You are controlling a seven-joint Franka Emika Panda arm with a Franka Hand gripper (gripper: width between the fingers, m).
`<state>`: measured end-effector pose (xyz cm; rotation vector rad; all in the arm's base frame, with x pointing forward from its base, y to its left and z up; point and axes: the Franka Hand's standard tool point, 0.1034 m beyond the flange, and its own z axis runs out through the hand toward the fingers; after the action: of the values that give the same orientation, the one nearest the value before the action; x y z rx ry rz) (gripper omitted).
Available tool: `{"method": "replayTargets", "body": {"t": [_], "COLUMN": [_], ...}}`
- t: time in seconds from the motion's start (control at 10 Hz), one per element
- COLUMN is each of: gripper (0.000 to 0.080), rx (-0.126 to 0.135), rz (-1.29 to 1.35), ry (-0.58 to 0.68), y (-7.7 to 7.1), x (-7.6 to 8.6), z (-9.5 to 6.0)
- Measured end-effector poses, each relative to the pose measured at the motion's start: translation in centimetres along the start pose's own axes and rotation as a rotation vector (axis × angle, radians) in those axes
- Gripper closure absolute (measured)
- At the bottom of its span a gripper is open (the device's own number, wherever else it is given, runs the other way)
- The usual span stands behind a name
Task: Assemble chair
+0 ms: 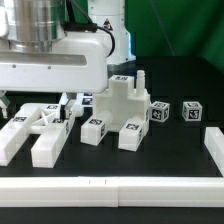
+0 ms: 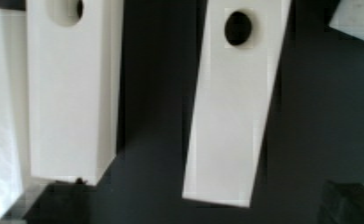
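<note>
The white two-finger gripper (image 2: 202, 198) hangs with jaws spread wide, pinching nothing; its fingertips (image 2: 54, 202) are only dim grey blurs in the wrist view. Below it lie two long white plastic blocks (image 2: 232, 110) of the chair, parallel and apart on the black table (image 2: 156, 100), each with an oval hole near one end, both cut off by the frame; in the exterior view their long axes run toward the camera, and the arm hides their far ends. A joined blocky white piece (image 1: 120, 105) stands mid-table; small tagged white cubes (image 1: 160, 110) sit at the exterior view's right of it.

The chair's joined blocky piece (image 1: 122, 108) stands upright between loose long blocks (image 1: 48, 145) and two small tagged cubes (image 1: 160, 111).
</note>
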<state>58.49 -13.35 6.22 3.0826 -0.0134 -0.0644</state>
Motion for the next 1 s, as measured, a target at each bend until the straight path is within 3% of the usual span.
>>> {"method": "replayTargets", "body": {"t": [0.2,0.7,1.0], "gripper": [0.015,0.015,0.015], "rx": [0.011,0.015,0.013], "rz": [0.04,0.054,0.082], "ry": [-0.027,-0.04,-0.055], "y": [-0.4,-0.7,-0.7], "x": [-0.4,-0.3,-0.9], "z": [1.6,1.8,3.0]}}
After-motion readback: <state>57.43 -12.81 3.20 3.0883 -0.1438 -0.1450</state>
